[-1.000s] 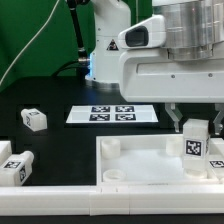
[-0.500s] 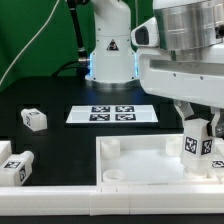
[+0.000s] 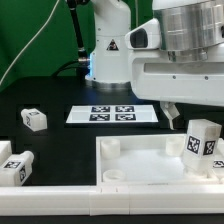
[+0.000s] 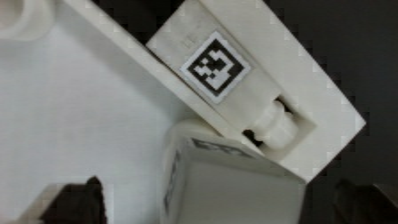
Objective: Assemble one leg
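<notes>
Clearance shows between the gripper [image 3: 192, 114] and the leg [image 3: 205, 146]. In the exterior view the one visible finger [image 3: 172, 113] hangs beside the top of the leg, toward the exterior view's left, without touching it. The second finger is hidden at the picture's edge. The jaws appear spread wider than the leg and hold nothing. The leg stands on end, leaning slightly, at the corner of the large white tray piece [image 3: 140, 160] on the exterior view's right, with two tags facing the camera. Whether its foot sits fully in the corner socket cannot be told. The wrist view shows the leg's tagged face close up against the tray's pale floor. Well apart, on the exterior view's left, two spare posts [image 3: 35, 119] [image 3: 17, 167] lie on the black table [image 3: 60, 140]. The marker board [image 3: 112, 113] lies flat behind the tray.
</notes>
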Controlling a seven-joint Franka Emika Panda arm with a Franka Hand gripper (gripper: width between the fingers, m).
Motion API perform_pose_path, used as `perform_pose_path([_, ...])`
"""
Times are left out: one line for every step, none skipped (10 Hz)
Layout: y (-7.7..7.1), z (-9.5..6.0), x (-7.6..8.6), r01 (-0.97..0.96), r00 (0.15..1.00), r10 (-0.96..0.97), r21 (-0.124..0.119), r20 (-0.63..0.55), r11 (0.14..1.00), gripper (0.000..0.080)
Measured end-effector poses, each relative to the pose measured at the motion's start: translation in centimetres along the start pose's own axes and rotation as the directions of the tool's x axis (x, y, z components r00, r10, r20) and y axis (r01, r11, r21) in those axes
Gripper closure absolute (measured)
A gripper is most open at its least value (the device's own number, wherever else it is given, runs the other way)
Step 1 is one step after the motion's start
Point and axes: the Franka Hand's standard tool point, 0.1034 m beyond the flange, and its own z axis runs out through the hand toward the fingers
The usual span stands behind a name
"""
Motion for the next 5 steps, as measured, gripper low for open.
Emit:
perform_pose_path([0.0,0.0,0.0,0.075,0.997,-0.075,0.000,0.000,0.997,0.0151])
perform_pose_path([0.0,0.0,0.1,0.142,0.990,-0.142,-0.004,-0.005,0.990,0.0151])
perform_pose_path([-0.1,-0.1,0.7,0.315,0.947,-0.317,-0.030,-0.050,0.948,0.0151])
perform_pose_path([-0.3,-0.1,1.0,0.443,0.890,-0.446,-0.061,-0.088,0.895,0.0151])
perform_pose_path([-0.5,-0.2,1.3,0.534,0.835,-0.540,-0.081,-0.103,0.842,0.0151])
